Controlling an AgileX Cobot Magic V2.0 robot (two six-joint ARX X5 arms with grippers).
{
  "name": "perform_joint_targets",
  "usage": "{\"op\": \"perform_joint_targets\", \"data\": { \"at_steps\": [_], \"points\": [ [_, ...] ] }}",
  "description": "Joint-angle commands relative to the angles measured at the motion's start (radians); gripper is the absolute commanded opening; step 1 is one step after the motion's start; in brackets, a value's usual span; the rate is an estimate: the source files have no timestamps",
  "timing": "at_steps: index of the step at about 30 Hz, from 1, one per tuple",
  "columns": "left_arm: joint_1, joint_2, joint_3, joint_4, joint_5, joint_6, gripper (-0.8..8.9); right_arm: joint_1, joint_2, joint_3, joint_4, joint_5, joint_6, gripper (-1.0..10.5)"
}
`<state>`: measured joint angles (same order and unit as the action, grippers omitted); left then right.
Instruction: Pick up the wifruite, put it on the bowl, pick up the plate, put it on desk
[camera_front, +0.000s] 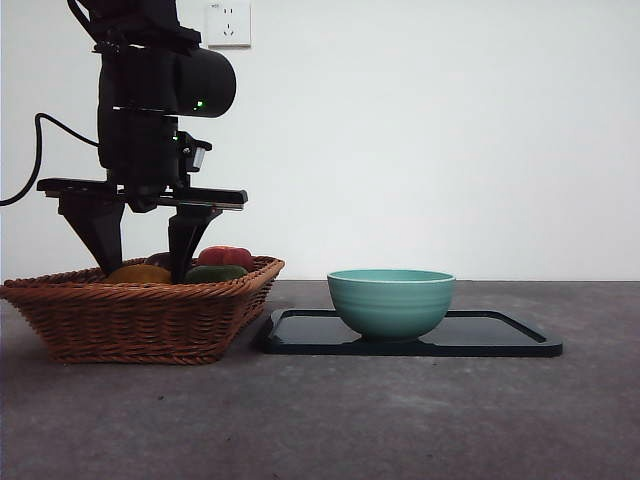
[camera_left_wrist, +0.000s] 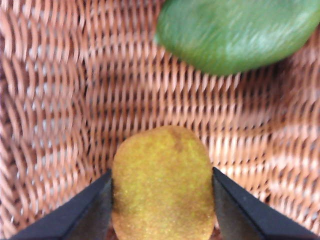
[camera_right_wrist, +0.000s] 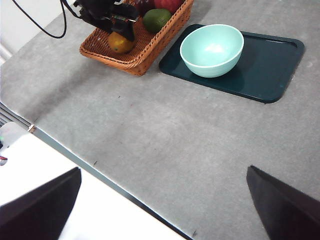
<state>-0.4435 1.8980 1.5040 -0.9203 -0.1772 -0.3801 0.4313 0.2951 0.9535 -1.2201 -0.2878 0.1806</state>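
The wifruite (camera_left_wrist: 162, 182) lies on the woven floor of the wicker basket (camera_front: 140, 315), an oval orange-brown fruit with a dull, finely speckled skin, and the left gripper (camera_left_wrist: 162, 200) is down inside the basket with one black jaw on each flank of it. In the left wrist view both jaws stand right at the fruit's sides, but whether they press it or merely flank it cannot be told, and the fruit sits on the weave, not lifted. A green fruit (camera_left_wrist: 235, 32) lies near it on the same floor, apart from it and from the jaws. In the front view the left arm comes down at about ten o'clock from the picture's centre, its two dark fingers dipping below the basket's rim, with the wifruite's top showing between them and a red fruit (camera_front: 228, 256) behind the green one. The bowl (camera_front: 391, 300), mint-teal and faintly ridged, stands upright on a dark plate (camera_front: 500, 335), a flat rectangular tray just beside the basket at about three o'clock from it. Basket and tray both rest on the grey desk (camera_front: 400, 420). The right gripper (camera_right_wrist: 165, 210) hangs well apart over bare desk, jaws spread wide and holding nothing.
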Motion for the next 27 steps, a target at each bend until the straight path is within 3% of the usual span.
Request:
{"op": "perform_joint_targets", "data": {
  "at_steps": [1,17,23,27],
  "points": [
    [-0.006,0.02,0.013,0.017,0.007,-0.005,2.14,0.005,0.001,0.01,0.008,0.0,-0.005,5.5],
    [-0.005,0.041,0.013,0.005,0.047,-0.002,2.26,0.005,0.001,0.01,0.006,0.0,-0.004,5.5],
    [-0.005,0.041,0.014,0.002,0.047,0.002,4.44,0.005,0.001,0.01,0.007,0.0,-0.004,5.5],
    [-0.002,0.038,0.042,-0.032,0.047,0.037,5.28,0.005,0.001,0.01,0.006,-0.001,-0.001,5.5]
  ]
}}
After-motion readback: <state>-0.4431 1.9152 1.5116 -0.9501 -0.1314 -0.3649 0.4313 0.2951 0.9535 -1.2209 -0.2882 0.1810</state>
